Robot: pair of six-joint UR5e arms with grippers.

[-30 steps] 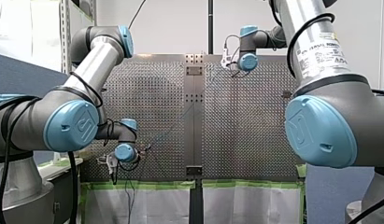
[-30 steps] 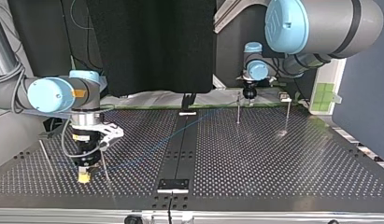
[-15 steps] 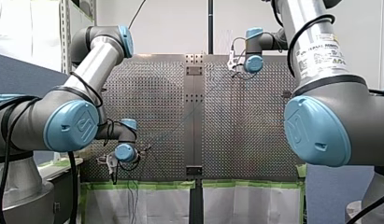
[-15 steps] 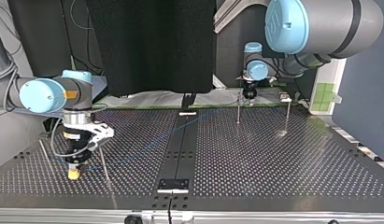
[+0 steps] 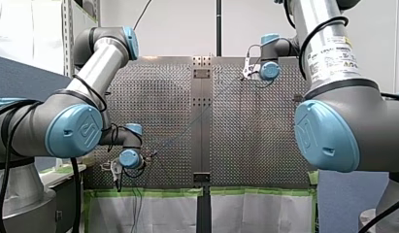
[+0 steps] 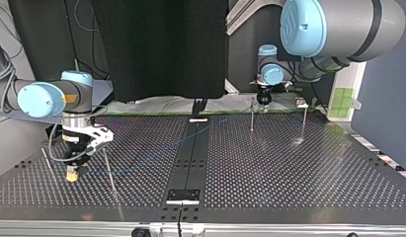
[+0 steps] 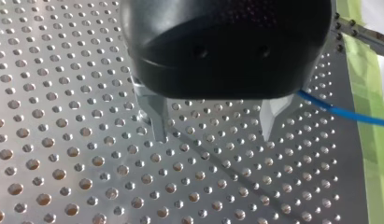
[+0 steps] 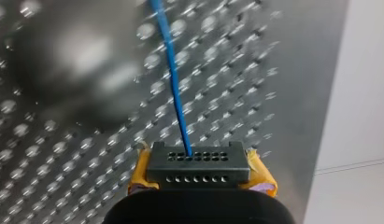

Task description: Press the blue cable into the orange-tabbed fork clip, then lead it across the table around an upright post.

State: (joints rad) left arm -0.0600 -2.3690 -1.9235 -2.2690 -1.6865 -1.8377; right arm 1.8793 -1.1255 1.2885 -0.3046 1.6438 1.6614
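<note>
My right end effector (image 8: 199, 164) is clamping the blue cable (image 8: 174, 79), which is running straight ahead of it over the surface (image 8: 63, 154); my left end effector (image 7: 210, 125) is hanging open and empty, cable passing beside it; pulling too hard could be slipping it from the grip.

Two arms reach over one perforated table (image 6: 289, 173): my left arm (image 5: 85, 92) and my right arm (image 5: 333, 73). Each carries one gripper with two fingers: my left gripper (image 7: 213, 136) and my right gripper (image 8: 199, 170). One blue cable (image 8: 174, 93) shows. The top view shows four thin posts: first post (image 6: 252, 114) and second post (image 6: 304, 122) toward one o'clock of the table's middle, third post (image 6: 109, 170) and fourth post (image 6: 46, 160) toward nine o'clock.
</note>
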